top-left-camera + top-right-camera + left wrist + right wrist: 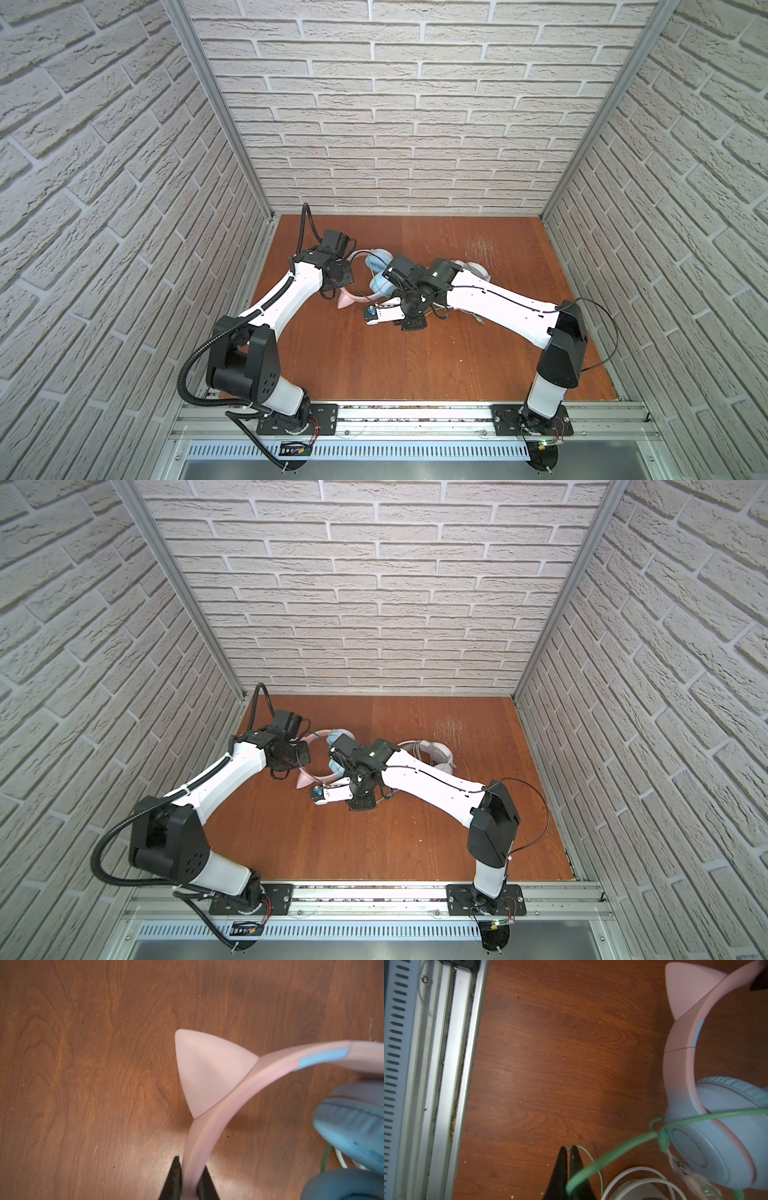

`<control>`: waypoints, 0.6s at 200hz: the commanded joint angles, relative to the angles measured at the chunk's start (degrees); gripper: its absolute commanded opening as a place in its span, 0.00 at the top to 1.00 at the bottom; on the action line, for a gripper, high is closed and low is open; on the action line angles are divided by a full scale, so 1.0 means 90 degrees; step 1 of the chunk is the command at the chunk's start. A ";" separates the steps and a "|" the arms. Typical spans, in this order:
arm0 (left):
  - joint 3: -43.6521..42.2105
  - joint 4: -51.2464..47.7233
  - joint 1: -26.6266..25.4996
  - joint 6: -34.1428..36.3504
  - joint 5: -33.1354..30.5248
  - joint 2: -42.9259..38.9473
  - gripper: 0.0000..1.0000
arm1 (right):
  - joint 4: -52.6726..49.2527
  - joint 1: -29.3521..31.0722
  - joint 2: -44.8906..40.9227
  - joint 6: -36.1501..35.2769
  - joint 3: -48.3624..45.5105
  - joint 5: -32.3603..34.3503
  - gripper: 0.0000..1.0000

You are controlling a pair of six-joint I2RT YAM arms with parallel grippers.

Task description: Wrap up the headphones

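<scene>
In both top views the cat-ear headphones (381,286) lie mid-counter (457,365), with the white headphones (436,752) half hidden behind the right arm; in the left wrist view the left jaws clamp the pink headband (207,1126), likely steadying it; in the right wrist view the right jaws pinch the green cable (623,1150), likely for winding, though its end is cut off.

The pink headphones (345,300), with cat ears and blue cups, sit mid-tabletop (374,365), their green cable (612,1153) loose. The white headphones (440,752) lie just beside them, their cable looped.
</scene>
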 commanded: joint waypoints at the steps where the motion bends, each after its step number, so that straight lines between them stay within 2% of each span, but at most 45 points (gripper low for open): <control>1: 0.0441 0.0087 -0.0108 0.0209 0.0231 0.0203 1.00 | 0.0529 0.0058 -0.0315 -0.0625 -0.0128 0.0348 0.95; 64: 0.1313 -0.0911 -0.0351 0.0958 0.0349 0.0902 1.00 | 0.0469 0.0081 -0.0230 -0.1550 0.0109 0.1182 0.95; 120: 0.1498 -0.1255 -0.0363 0.1453 0.0521 0.0999 1.00 | -0.0001 0.0110 0.0035 -0.1944 0.0381 0.2507 0.95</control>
